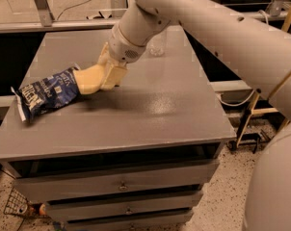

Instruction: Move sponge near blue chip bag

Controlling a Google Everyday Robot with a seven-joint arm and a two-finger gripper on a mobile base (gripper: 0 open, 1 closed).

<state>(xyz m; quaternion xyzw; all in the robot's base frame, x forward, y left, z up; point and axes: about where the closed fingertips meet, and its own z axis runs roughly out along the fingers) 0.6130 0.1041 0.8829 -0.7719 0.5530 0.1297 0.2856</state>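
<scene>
The pale yellow sponge (pixel 87 79) is held in my gripper (pixel 106 75), whose cream fingers are shut on its right end. It hangs just above the grey table top (pixel 150 105), its left end right beside the blue chip bag. The blue chip bag (pixel 46 92), dark glossy foil with white lettering, lies flat at the table's left side. My white arm reaches in from the upper right.
A clear plastic bottle (pixel 156 44) stands at the back of the table, partly behind my arm. The table has drawers (pixel 121 184) below its front edge. A wooden frame (pixel 261 107) stands to the right, and metal rails run behind.
</scene>
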